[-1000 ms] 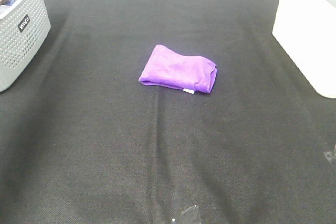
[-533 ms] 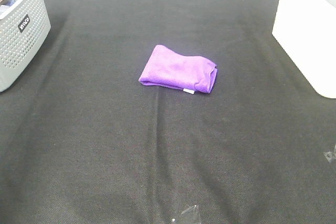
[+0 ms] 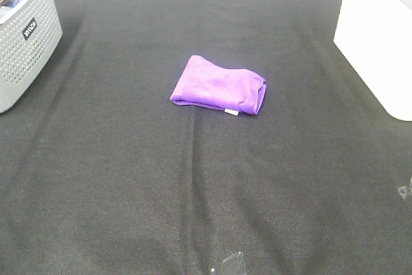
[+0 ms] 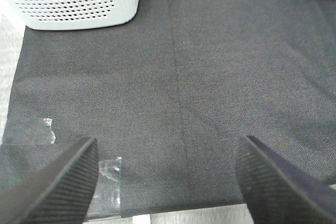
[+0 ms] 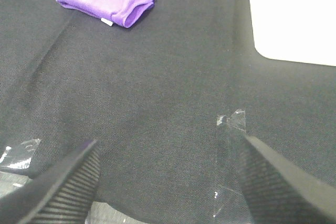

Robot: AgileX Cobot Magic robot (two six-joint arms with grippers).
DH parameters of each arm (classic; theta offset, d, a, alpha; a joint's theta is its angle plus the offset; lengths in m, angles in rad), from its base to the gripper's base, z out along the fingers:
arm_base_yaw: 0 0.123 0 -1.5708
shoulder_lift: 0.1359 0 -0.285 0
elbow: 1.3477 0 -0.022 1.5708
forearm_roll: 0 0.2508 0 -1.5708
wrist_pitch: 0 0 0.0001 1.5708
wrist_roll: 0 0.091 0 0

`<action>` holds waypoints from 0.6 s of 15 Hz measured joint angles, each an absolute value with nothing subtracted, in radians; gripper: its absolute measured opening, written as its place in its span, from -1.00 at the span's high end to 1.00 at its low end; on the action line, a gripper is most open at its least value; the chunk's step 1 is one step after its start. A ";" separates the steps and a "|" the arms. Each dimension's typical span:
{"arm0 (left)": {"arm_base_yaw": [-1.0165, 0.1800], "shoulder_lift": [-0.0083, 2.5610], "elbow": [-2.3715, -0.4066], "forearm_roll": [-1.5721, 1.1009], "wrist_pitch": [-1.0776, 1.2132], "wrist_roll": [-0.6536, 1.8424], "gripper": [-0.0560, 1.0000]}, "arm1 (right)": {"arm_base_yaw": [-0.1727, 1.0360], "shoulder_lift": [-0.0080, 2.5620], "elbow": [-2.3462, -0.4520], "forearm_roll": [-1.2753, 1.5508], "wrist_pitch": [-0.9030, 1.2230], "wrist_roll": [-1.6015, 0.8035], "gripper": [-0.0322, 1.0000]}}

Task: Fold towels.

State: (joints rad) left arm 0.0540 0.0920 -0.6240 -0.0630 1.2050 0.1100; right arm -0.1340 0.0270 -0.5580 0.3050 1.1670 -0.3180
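Bright purple soft microfibre towel lies as a compact folded bundle mid-worktop, on the black cloth, small white tag at its near hem. Left tool and right tool: both spread wide, empty, well apart from it. Judged light, limp, compressible; best pinched at the layered open edge beside the tag.

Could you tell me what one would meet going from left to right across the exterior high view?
Grey perforated basket at the left edge → purple folded towel near the middle of the black cloth → white box at the right edge.
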 joint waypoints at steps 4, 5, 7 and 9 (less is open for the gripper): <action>0.054 -0.004 -0.558 -0.083 1.189 0.107 -0.42 | -0.134 -0.005 -0.487 0.301 1.196 -0.318 -0.44; 0.054 -0.005 -0.550 -0.086 1.157 0.107 -0.42 | -0.134 -0.005 -0.475 0.296 1.173 -0.318 -0.44; 0.054 -0.005 -0.529 -0.086 1.115 0.107 -0.42 | -0.134 -0.005 -0.465 0.281 1.144 -0.312 -0.44; 0.054 -0.005 -0.518 -0.072 1.099 0.084 -0.42 | -0.134 -0.005 -0.462 0.249 1.124 -0.277 -0.44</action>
